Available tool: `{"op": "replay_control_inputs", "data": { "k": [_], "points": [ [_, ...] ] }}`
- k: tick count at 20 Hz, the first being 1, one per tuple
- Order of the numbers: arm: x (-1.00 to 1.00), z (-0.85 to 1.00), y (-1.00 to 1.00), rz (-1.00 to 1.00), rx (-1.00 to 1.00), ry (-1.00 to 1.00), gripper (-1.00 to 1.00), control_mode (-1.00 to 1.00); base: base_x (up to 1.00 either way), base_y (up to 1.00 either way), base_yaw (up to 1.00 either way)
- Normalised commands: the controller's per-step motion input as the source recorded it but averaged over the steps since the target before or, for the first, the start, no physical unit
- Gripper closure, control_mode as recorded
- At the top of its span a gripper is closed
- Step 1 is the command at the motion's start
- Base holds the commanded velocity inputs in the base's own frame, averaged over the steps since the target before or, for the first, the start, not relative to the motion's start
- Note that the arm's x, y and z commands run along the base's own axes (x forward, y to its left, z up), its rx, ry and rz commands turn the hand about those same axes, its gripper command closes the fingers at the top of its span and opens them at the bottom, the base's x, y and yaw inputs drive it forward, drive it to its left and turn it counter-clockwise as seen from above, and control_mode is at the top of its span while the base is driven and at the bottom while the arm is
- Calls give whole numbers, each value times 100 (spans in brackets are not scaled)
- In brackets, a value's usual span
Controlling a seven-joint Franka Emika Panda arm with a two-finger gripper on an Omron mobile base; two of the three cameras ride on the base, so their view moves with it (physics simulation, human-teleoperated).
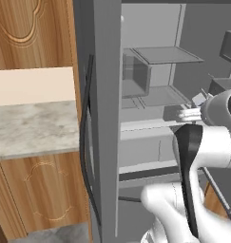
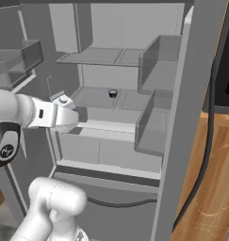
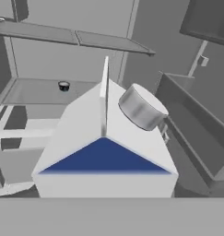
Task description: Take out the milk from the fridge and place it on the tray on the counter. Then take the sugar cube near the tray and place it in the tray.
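The milk [image 3: 104, 156] is right in front of the hand camera: a white gable-top carton with a blue triangular end and a grey round cap [image 3: 142, 107]. It covers my fingertips in the hand view. My gripper [image 2: 79, 115] reaches level into the open fridge [image 2: 196, 94] at the height of the middle shelf [image 2: 102, 101], and it looks shut on the milk. From the left base camera the gripper [image 1: 175, 114] points left in front of the grey shelves, beside the open fridge door [image 1: 107, 95].
A small dark cup [image 2: 113, 93] stands at the back of the middle shelf. Door bins [image 2: 156, 70] jut out on the right. The long black handle [image 1: 86, 137] runs down the door edge. A marbled counter [image 1: 31, 128] over wooden cabinets lies left of the fridge.
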Motion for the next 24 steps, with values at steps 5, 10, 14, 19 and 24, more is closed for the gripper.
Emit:
{"op": "replay_control_inputs", "data": {
  "k": [5,10,14,19,24],
  "points": [
    [0,0,0,0,0,0,100,100,-100,14,21],
    [0,0,0,0,0,0,100,100,-96,58,34],
    [0,0,0,0,0,0,100,100,-9,17,98],
    [0,0,0,0,0,0,100,100,0,0,100],
    [0,0,0,0,0,0,100,100,0,0,100]
  ]
}}
